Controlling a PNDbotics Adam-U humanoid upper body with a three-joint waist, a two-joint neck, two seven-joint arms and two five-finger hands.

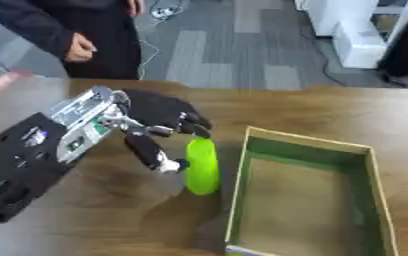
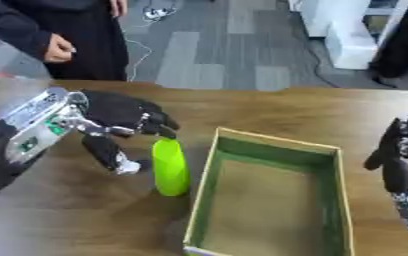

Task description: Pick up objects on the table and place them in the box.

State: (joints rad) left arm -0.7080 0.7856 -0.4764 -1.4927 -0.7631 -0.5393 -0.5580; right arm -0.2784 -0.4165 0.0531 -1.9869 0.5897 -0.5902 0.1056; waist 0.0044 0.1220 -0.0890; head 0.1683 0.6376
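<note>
Left hand (image 1: 155, 117) came in from the left side over the wooden table (image 1: 330, 110), fingers curled down onto the top of a bright green cylinder-shaped object (image 1: 202, 166), thumb (image 1: 151, 152) pressed against its left side near mid-height, so the hand was pinching the green object between fingertips and thumb. Green object was roughly upright, slightly tilted; could not tell whether its base was touching the tabletop or just off it. It sat just beside the left wall of the box (image 1: 239, 190), outside it, not inside. Box was an open shallow tray with tan cardboard rims and green inner walls, a brownish floor, and nothing visible in it; long axis ran away from the camera, slightly askew on the table. Left forearm was black with a silver wrist section, running down to the lower left corner. Right hand (image 2: 398, 165) showed only in the right eye view, at the right edge, to the right of the box and apart from it, fingers relaxed and holding nothing. Right hand was well apart from the green object, with the box between them.
</note>
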